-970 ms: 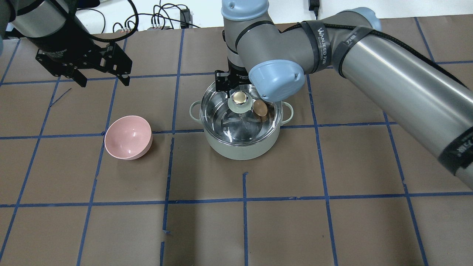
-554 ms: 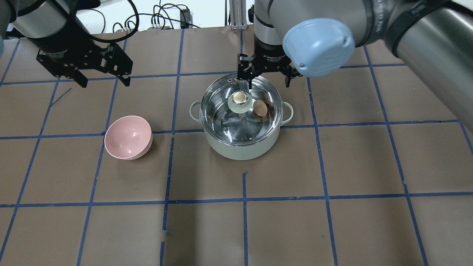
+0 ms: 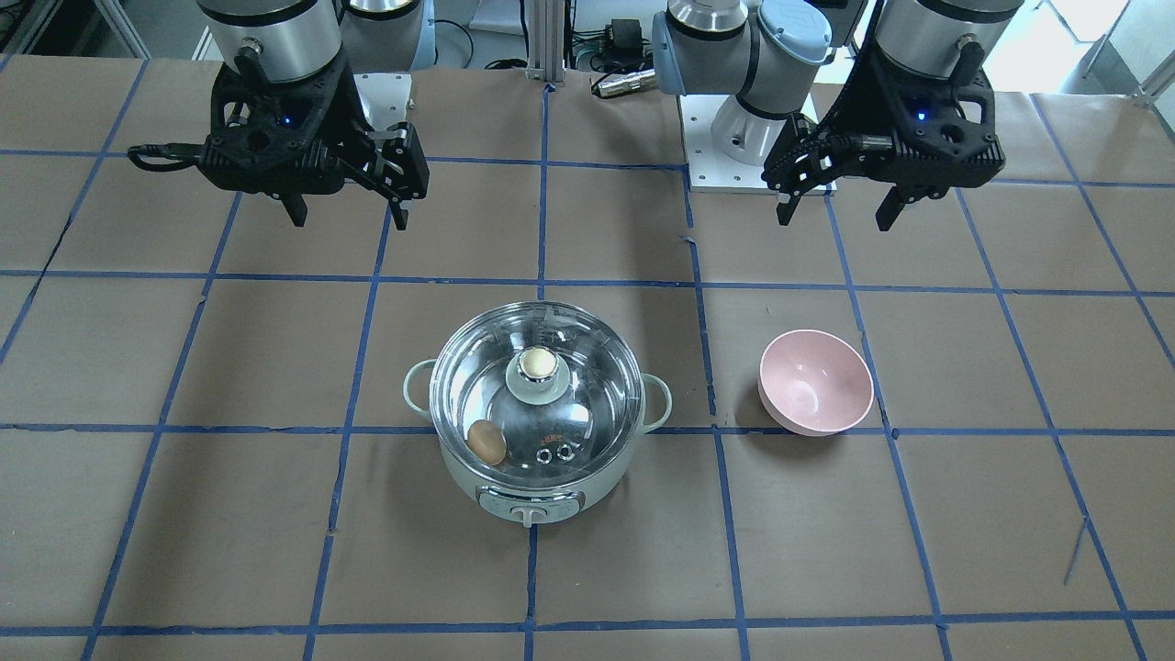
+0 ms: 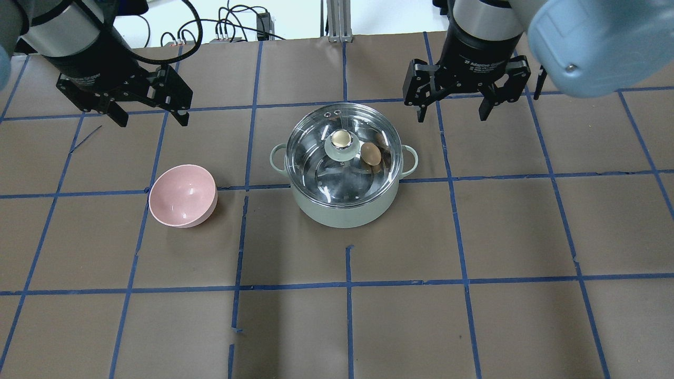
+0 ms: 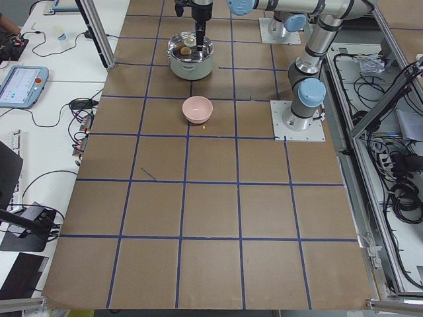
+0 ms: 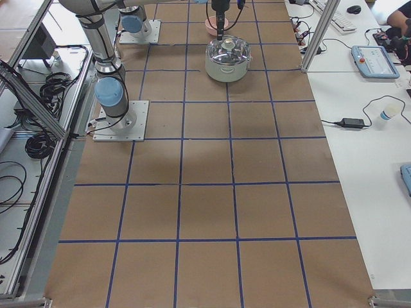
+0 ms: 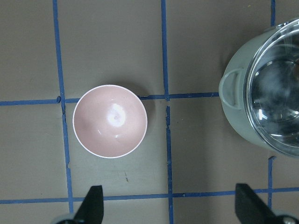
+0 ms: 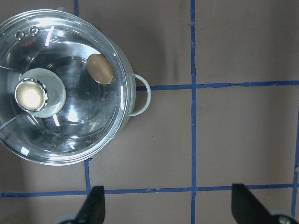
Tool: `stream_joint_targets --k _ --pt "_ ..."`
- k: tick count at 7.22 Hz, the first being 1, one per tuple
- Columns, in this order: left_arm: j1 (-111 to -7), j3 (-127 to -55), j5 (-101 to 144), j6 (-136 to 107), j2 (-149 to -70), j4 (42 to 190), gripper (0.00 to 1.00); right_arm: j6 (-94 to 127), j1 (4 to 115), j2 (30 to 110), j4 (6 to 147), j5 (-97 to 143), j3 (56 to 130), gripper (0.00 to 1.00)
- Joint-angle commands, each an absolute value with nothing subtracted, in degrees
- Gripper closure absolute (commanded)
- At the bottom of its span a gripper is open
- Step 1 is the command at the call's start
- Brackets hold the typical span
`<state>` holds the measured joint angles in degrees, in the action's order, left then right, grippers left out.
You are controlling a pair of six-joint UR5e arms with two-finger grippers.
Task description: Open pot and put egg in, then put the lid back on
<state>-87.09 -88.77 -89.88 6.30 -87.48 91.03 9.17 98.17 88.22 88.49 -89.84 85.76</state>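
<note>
The egg [image 4: 371, 154] lies inside the pot [image 4: 345, 208], on the steel floor toward the robot's right side. The glass lid [image 4: 316, 163] is seated on the rim above it. The pot stands out in front of the robot, roughly midway between the table's [image 4: 474, 326] left and right edges. By this layout the task looks complete.

The egg is likely light, brittle and prone to rolling on the smooth steel, so the pot should not be jolted. The lid is probably stiff, slippery and breakable. Its one sensible hold is the ball knob [image 4: 342, 139] at its centre, pinched from above. The pot itself looks heavy and stable, and its two loop side handles are the places to grip it.

A pink bowl [image 4: 182, 196] sits well apart, toward the left edge.

A second ago the right gripper [image 4: 452, 113] was over the lid at the knob, and shortly after it had lifted just beyond the far rim. Now it hangs well clear, toward the table's far right, with its fingers spread wide and nothing between them. The left gripper [image 4: 150, 115] is equally spread and empty over the far left, where it was before. Pot, lid, egg and bowl are unmoved.
</note>
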Motion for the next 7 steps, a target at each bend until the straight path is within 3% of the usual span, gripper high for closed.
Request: stream_joint_targets --k 1,7 --pt "-87.10 -90.17 -90.26 10.36 -87.45 90.97 0.00 6.51 97.21 89.12 89.11 -89.91 86.92 0.05" --pt "-87.01 -87.37 -90.18 6.51 -88.94 90.53 0.00 6.50 97.12 89.21 89.12 -90.35 86.92 0.01"
